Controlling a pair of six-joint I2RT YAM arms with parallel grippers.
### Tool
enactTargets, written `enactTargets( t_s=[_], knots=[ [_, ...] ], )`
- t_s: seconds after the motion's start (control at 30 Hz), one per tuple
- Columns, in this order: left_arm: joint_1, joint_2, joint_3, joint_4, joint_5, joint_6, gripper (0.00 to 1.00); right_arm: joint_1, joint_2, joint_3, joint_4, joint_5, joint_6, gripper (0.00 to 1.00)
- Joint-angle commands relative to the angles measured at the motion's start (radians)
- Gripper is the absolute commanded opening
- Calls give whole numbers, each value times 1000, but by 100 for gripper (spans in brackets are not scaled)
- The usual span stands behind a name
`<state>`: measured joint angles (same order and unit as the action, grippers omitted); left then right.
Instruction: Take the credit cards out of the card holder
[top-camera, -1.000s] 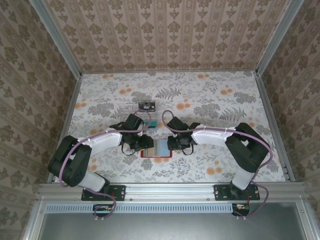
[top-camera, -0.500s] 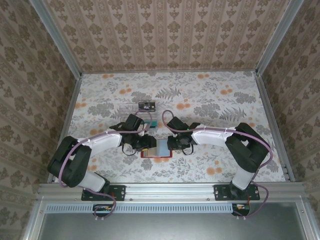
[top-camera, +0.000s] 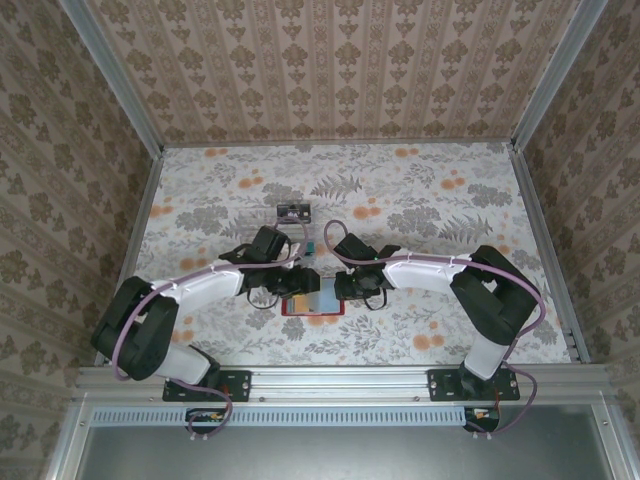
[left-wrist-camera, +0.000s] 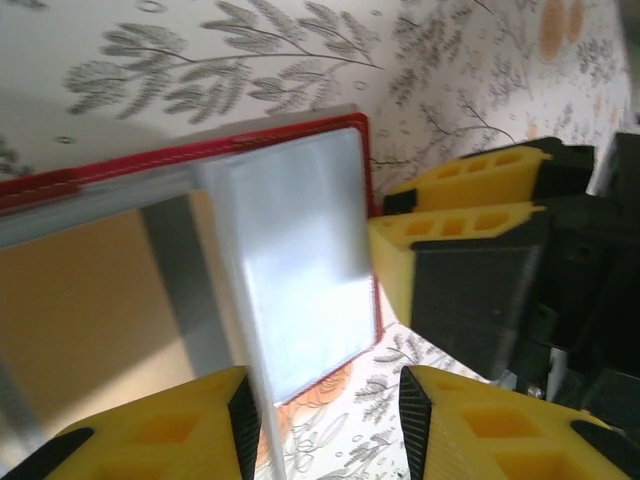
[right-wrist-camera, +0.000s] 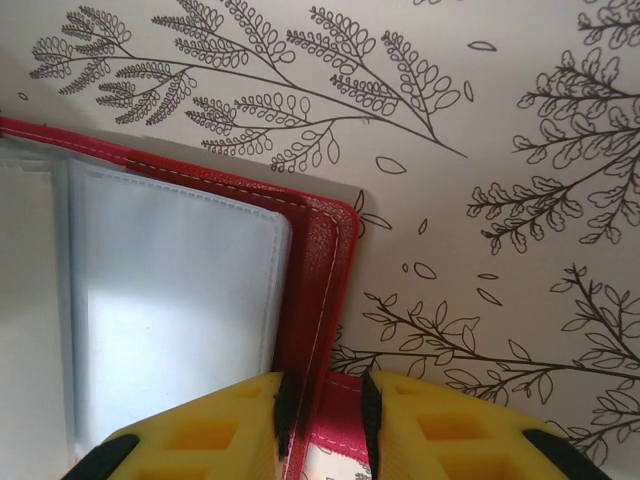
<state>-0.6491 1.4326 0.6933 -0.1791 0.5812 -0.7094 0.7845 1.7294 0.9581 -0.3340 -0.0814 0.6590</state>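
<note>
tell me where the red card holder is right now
In the top view the card holder lies open on the table, front centre, between the left gripper and the right gripper, which is part open at its red right edge.

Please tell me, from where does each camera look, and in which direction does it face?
Top external: fixed above and behind, facing down at the table; left arm and right arm show whole, meeting at the card holder.
Left wrist: low over the table, facing the card holder's clear sleeve; the left gripper shows, open, with the right gripper beyond.
Right wrist: close above the card holder's corner, facing down; the right gripper is part open at its red edge.
Shared: both wrist views show the red edge and clear sleeve.
</note>
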Motion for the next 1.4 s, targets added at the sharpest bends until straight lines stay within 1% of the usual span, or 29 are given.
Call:
enactTargets(
  t_s=[0.0,0.13,0.5,0.83,0.9,1.0,1.1,1.2,1.27,1.37],
  knots=[
    [-24,34,36,37,38,-17,42,8,-4,-16,13,26,8,29],
    [-35,54,41,40,39,-19,41,2,-29,-16,12,38,7,29],
    [-35,52,47,17,28,-3,42,-19,-76,4,12,67,9,30],
    [-74,126,101,12,26,3,40,-28,-132,-3,18,79,16,31],
    [-76,123,103,-4,8,4,39,-27,-139,-7,19,74,17,31],
    [-58,70,83,-33,-36,4,37,-27,-141,-14,31,48,20,31],
    [-18,-11,49,-65,-69,6,32,-24,-140,-14,47,18,30,31],
    [34,-79,8,-119,-103,15,22,-16,-131,-14,73,-10,41,31],
    [68,-110,-26,-139,-111,18,17,-10,-120,-9,92,-35,53,31],
    [107,-125,-65,-165,-131,15,0,1,-89,5,118,-85,73,30]
  ],
)
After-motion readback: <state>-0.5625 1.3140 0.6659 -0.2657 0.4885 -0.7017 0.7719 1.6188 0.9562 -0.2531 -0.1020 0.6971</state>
